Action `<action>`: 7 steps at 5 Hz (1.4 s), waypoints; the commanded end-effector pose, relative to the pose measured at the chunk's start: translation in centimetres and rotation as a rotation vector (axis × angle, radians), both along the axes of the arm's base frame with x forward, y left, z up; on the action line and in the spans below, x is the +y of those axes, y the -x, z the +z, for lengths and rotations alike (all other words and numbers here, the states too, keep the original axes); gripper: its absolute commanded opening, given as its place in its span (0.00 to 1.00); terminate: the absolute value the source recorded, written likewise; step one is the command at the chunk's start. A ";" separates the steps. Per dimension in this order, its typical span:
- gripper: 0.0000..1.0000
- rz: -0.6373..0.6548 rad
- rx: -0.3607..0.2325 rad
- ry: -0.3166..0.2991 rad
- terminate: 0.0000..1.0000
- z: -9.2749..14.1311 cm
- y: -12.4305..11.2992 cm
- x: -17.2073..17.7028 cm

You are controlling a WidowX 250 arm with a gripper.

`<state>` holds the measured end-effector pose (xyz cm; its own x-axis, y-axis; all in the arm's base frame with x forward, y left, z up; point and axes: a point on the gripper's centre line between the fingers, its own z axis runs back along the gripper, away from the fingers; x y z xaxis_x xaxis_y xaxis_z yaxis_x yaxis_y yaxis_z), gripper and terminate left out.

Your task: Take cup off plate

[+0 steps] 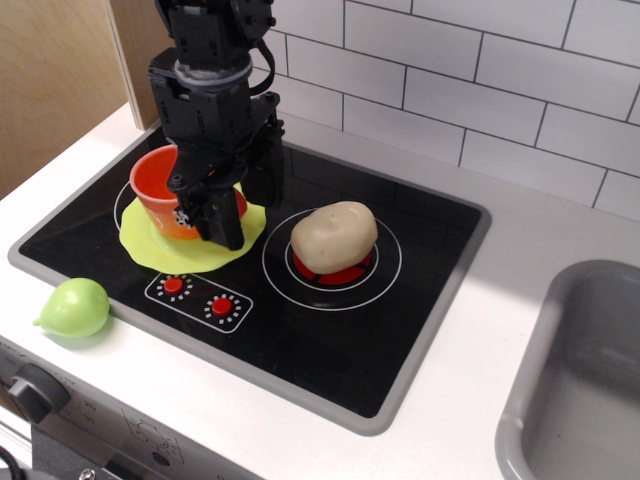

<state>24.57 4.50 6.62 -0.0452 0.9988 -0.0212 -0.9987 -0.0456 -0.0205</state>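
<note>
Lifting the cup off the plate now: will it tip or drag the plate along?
The cup looks like thin, stiff plastic, probably light. Its wide mouth and narrower base suggest it may tip if pushed high. The plate looks flat and light, so it might slide. The gripper hides its grasp.

Toy kitchen: hob point(330, 330), sink point(580, 400), tiles point(480, 90)
</note>
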 end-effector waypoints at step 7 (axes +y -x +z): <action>0.00 -0.207 -0.075 0.077 0.00 5.1 3.6 -6.8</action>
<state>19.97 -2.84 10.81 0.1686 0.9806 -0.1003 -0.9843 0.1621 -0.0691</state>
